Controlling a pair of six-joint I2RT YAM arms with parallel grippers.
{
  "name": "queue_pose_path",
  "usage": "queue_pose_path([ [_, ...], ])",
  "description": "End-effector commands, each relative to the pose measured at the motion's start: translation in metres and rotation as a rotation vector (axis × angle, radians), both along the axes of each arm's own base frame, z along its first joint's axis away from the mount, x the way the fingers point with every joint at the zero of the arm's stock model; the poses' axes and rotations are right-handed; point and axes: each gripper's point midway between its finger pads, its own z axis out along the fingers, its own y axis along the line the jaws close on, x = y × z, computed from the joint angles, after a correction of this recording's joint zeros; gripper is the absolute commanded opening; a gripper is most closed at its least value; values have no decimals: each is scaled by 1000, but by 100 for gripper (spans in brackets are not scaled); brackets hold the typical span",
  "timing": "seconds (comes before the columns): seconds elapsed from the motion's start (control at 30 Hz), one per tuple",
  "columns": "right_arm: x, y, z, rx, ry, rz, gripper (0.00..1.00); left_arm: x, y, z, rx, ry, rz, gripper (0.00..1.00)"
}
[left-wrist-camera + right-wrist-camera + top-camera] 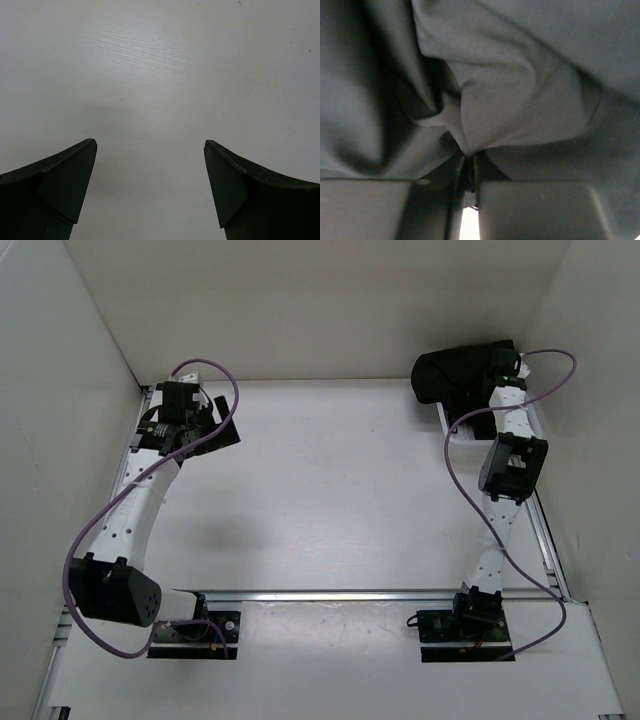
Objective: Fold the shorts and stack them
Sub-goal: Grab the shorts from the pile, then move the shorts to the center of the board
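Note:
The black shorts (452,375) lie bunched in a heap at the back right of the table, over a white basket (470,434). My right gripper (497,368) reaches down into the heap. In the right wrist view the cloth (510,90) fills the frame, and a fold of it is pinched between my closed fingers (530,205). My left gripper (215,428) hovers at the back left over bare table, far from the shorts. Its fingers (65,190) stand wide apart with nothing between them.
White walls enclose the table on the left, back and right. A metal rail (380,594) runs across the near edge between the two arm bases. The basket's rim shows only partly under the shorts and the right arm.

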Motion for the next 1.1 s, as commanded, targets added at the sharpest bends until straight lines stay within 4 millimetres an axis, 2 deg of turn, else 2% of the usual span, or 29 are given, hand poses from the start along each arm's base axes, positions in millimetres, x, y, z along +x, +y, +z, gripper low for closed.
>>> queue_pose_path([
  [0.0, 20, -4, 87, -34, -223, -8, 0, 6, 5, 27, 9, -81, 13, 100],
  [0.07, 15, -3, 112, -42, -264, -8, 0, 6, 5, 24, 9, -80, 13, 100],
  [0.1, 8, 7, 146, -43, -312, 10, 0, 8, 6, 22, 20, -85, 3, 100],
  [0.13, 5, 21, 158, -35, -335, 63, 0, 7, 8, 17, 38, -76, 6, 100],
  [0.17, 2, 27, 180, -36, -386, 99, 0, 7, 9, 17, 39, -76, 6, 100],
  [0.2, -9, 50, 225, -37, -460, 162, 0, 6, 9, 13, 48, -67, -1, 100],
  [0.27, -23, 77, 269, -31, -543, 257, 0, 1, 13, 26, 43, -103, 9, 100],
  [0.33, -59, 131, 358, -48, -714, 436, 0, -8, 9, 44, -6, -153, -3, 100],
  [0.37, -63, 137, 368, -51, -738, 477, 0, -11, 12, 51, -16, -171, 2, 100],
  [0.4, -82, 159, 398, -43, -799, 537, 0, -16, 14, 55, -25, -179, 2, 100],
  [0.43, -94, 172, 415, -35, -839, 585, 0, -21, 16, 64, -41, -205, 10, 100],
  [0.47, -115, 195, 436, -1, -887, 681, 0, -24, 22, 70, -40, -213, 28, 100],
  [0.5, -127, 206, 455, 15, -931, 725, 0, -30, 28, 68, -29, -189, 47, 100],
  [0.57, -155, 233, 482, 80, -989, 808, 0, -38, 34, 77, -28, -189, 64, 100],
  [0.6, -162, 243, 485, 92, -999, 849, 0, -41, 38, 88, -9, -206, 58, 100],
  [0.63, -185, 261, 498, 120, -1025, 908, 0, -49, 42, 91, 5, -195, 75, 100],
  [0.7, -203, 277, 504, 140, -1037, 967, 0, -56, 50, 108, 21, -225, 106, 100],
  [0.73, -215, 287, 503, 148, -1034, 1002, 0, -63, 55, 112, 46, -232, 120, 100],
  [0.8, -225, 297, 497, 168, -1017, 1031, 0, -70, 64, 120, 64, -252, 156, 100],
  [0.83, -236, 305, 495, 168, -1014, 1055, 0, -74, 64, 124, 63, -262, 157, 100],
  [0.87, -235, 308, 486, 163, -995, 1059, 0, -74, 67, 124, 64, -261, 166, 100],
  [0.9, -223, 308, 456, 168, -917, 1042, 0, -78, 67, 128, 62, -277, 166, 100],
  [0.93, -216, 312, 437, 157, -873, 1044, 0, -81, 64, 129, 54, -276, 154, 100],
  [1.0, -204, 307, 412, 140, -816, 996, 1, -81, 55, 124, 15, -264, 120, 100],
  [1.03, -183, 307, 375, 142, -728, 971, 23, -81, 53, 120, 9, -252, 111, 100],
  [1.07, -171, 305, 351, 130, -661, 949, 44, -81, 50, 115, -1, -238, 96, 100],
])
